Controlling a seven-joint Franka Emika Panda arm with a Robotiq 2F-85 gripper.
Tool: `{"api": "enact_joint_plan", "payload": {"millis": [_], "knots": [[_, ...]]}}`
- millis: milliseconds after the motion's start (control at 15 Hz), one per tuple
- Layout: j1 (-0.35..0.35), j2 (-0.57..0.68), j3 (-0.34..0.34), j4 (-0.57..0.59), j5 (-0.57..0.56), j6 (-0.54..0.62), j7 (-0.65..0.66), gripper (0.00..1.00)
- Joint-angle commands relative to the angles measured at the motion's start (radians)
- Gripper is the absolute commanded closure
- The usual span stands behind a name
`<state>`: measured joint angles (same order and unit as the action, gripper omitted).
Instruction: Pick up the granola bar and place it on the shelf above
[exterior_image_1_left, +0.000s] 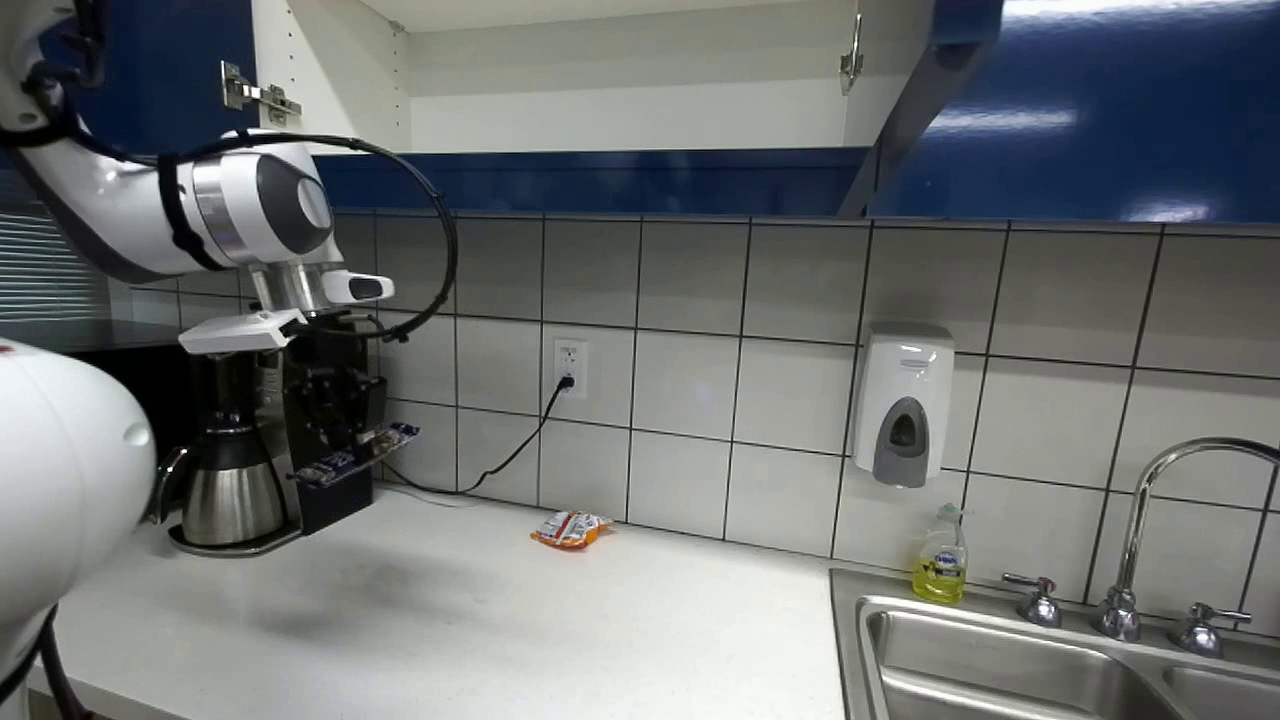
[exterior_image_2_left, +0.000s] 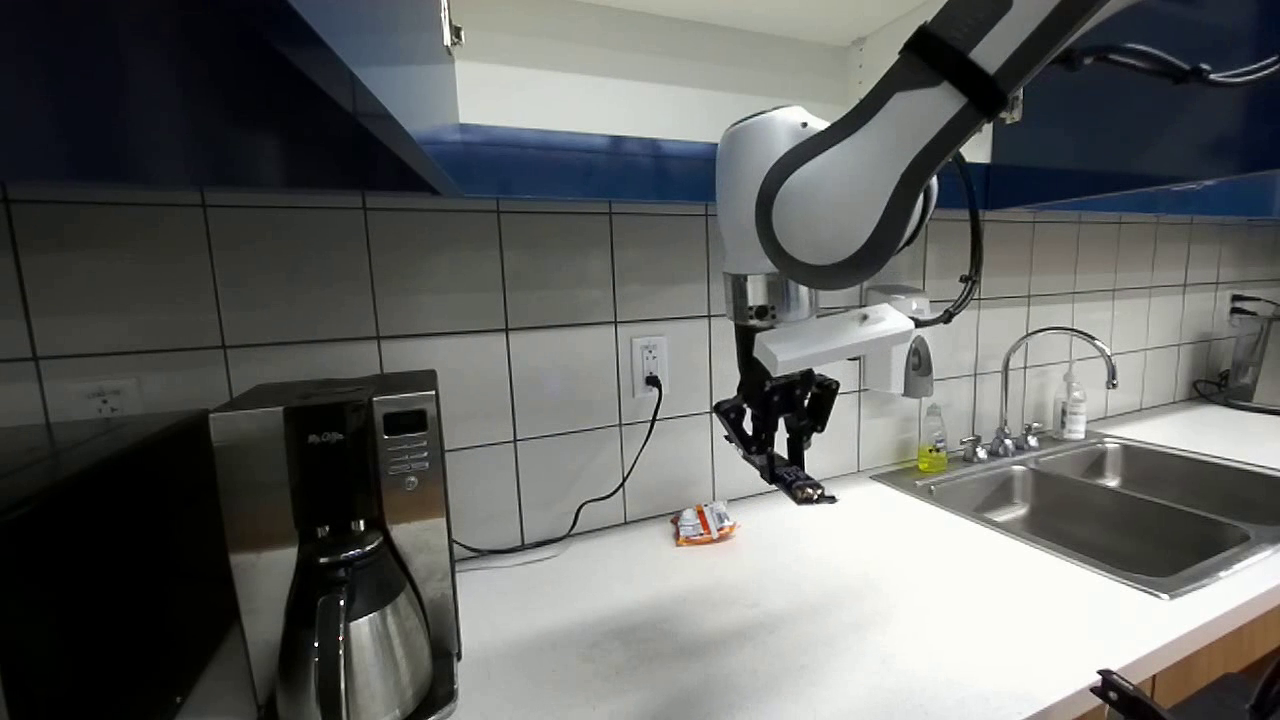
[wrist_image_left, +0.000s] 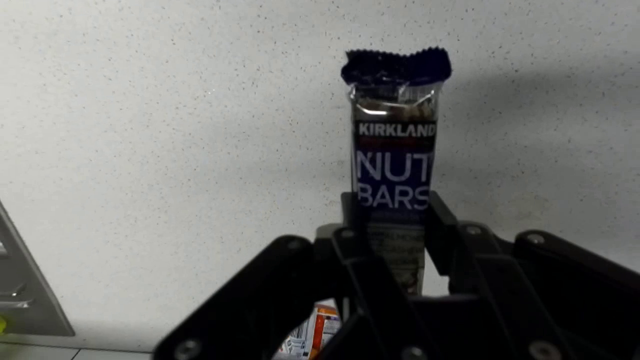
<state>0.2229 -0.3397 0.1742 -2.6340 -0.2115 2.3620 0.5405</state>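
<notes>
- Gripper is clamped on the granola bar, which is held in the air over the countertop, lower than the open wall cupboard.
- Across its narrow width the bar is pinched, with one end left jutting free, probably so that end can be laid on the shelf first.
- Cupboard doors are set open, presumably for access; the shelf's upper face is hidden from below.
- Yellow liquid is held in the soap bottle; contents of the carafe are concealed by its steel wall.
</notes>
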Motion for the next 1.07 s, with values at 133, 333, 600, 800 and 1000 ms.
{"api": "enact_joint_plan", "payload": {"millis": [133,333,600,800,1000], "knots": [[-0.057,-0.172,0.079,0.009,0.027,-0.107,0.030,0.91],[-0.070,-0.212,0.101,0.043,0.025,-0.147,0.024,0.91],[-0.085,-0.249,0.129,0.106,0.018,-0.201,0.023,0.91],[-0.096,-0.267,0.152,0.155,0.009,-0.241,0.031,0.91],[-0.103,-0.290,0.169,0.197,0.009,-0.276,0.028,0.91]]}}
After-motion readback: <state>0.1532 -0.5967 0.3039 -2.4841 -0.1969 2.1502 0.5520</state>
